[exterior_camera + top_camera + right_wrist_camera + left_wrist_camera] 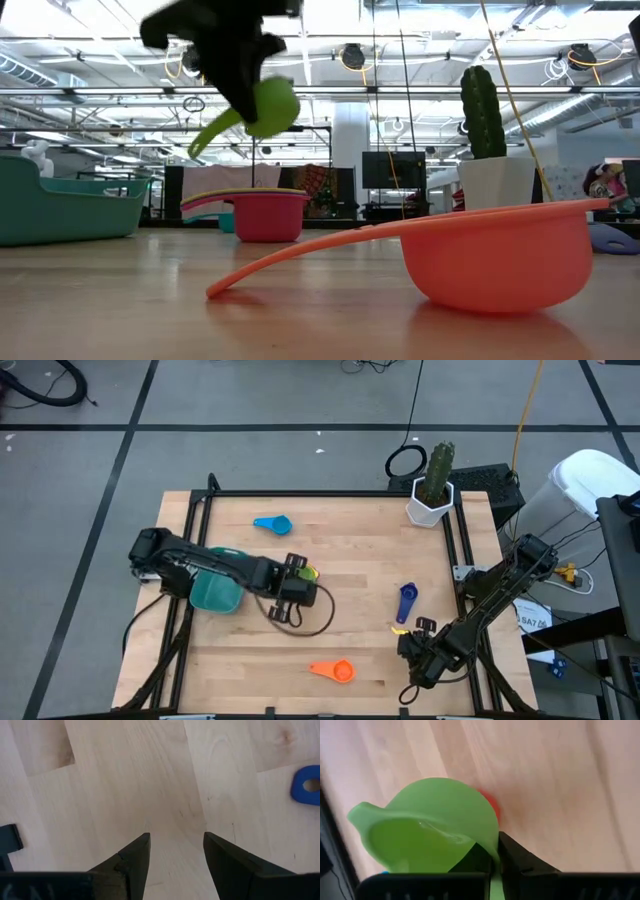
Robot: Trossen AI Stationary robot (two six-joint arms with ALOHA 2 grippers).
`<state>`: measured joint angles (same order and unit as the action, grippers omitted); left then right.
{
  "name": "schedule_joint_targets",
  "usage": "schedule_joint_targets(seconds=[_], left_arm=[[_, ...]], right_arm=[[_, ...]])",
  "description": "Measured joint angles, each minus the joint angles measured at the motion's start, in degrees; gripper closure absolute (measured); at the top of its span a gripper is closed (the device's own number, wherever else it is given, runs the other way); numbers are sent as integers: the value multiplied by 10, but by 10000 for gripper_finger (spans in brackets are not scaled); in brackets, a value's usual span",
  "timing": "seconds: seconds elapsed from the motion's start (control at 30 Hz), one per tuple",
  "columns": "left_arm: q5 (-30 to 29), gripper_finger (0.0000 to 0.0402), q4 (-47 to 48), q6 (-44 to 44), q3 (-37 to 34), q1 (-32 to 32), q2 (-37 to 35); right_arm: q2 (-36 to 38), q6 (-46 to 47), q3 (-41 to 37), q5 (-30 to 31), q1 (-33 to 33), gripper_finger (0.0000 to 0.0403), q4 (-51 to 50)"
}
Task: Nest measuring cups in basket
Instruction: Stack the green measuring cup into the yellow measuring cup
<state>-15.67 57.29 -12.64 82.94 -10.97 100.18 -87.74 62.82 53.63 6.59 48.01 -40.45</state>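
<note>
My left gripper (297, 582) is shut on a green measuring cup (430, 825) and holds it in the air at the table's middle (268, 105). Below it a red cup (266, 215) stands on the table with a yellow cup's handle (215, 197) lying across its rim. The teal basket (214, 593) sits under my left arm, toward the table's left. A light blue cup (272, 523), a dark blue cup (406, 600) and an orange cup (335, 671) lie on the table. My right gripper (175, 855) is open and empty near the front right. My left gripper pinches the green cup's wall at the rim (492, 855), one finger inside the bowl and one finger (520, 862) outside. The fingers come from above, pointing down. The cup is lifted clear and hangs tilted, its handle (205, 140) sloping down.
A white pot with a cactus (432, 495) stands at the far right corner. A dark cable loop (300, 618) lies beside my left gripper. The dark blue cup's handle (307, 785) lies a little way from my right gripper. Bare wood shows between the cups.
</note>
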Motion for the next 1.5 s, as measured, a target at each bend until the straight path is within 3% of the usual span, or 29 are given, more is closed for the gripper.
schedule_joint_targets(seconds=[0.3, 0.53, 0.83, 1.5], left_arm=[[37, 389, 65, -89, 0, 64, 50], [43, 389, 50, -149, 0, 63, 54], [43, 387, 24, -162, 0, 68, 54], [33, 299, 24, -134, 0, 68, 54]], right_arm=[[0, 11, 0, -7, 0, 227, 14], [0, 10, 0, -6, 0, 227, 25], [0, 13, 0, -6, 0, 227, 25], [0, 25, 0, -7, 1, 227, 28]])
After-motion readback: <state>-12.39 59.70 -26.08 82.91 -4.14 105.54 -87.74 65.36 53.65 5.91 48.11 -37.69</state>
